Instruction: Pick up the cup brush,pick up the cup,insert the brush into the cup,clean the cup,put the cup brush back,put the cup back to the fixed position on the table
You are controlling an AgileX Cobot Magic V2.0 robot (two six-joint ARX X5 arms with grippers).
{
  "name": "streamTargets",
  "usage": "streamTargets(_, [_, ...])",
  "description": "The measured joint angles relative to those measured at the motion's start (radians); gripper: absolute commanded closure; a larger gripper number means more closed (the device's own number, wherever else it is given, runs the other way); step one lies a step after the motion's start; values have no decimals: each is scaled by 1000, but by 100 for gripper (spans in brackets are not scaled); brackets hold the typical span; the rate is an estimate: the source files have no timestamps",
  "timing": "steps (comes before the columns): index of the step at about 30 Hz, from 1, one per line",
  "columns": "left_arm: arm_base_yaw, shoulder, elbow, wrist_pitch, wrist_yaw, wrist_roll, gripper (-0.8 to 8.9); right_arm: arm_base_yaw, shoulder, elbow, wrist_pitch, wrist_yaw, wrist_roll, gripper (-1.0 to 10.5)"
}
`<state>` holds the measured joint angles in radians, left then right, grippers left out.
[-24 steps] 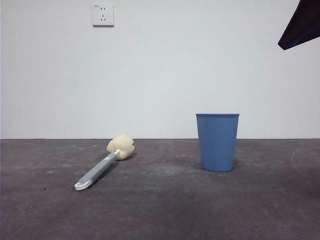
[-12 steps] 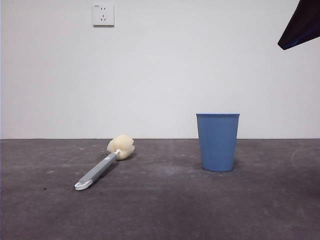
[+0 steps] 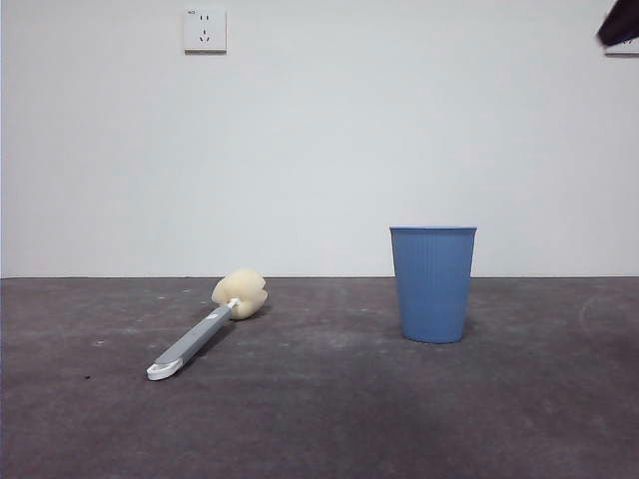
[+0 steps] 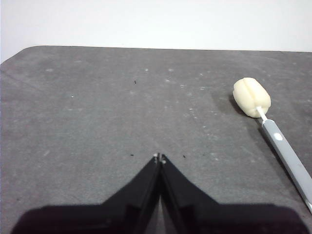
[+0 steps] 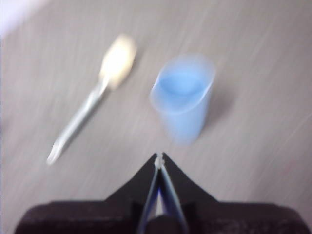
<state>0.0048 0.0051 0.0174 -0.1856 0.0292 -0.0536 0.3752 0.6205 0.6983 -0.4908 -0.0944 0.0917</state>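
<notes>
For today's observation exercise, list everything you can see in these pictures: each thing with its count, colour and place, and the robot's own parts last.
cup brush: one, grey handle with white looped tip and cream-yellow sponge head, lying flat on the table, apart from the cup.
cup: one, blue, ribbed, standing upright on the table, mouth open upward.
table: one, dark grey, mottled, under both things.
wall sockets: two, white, high on the white wall behind.
left gripper: one, black, jaws shut, empty, above bare table near the sponge head.
right gripper: one, black, jaws shut, empty, above the table short of the cup; its view is blurred.
</notes>
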Motion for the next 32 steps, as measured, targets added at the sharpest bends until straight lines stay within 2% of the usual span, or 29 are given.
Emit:
streamTargets(5, [0,0,0,0,0,0,816,-169,-161,-184,164,-36,-20,946])
streamTargets(9, [0,0,0,0,0,0,816,-264,-287,-338,304,-35,-25,946])
streamTargets(12, [0,0,0,0,0,0,816,-307,-376,-443,349,-35,-27,946])
streamTargets(19, [0,0,0,0,0,0,816,-351,-515,-592,354,-35,-29,946])
streamTargets(32, [0,0,0,0,0,0,816,-355,-615,-679,322,-34,-21,946])
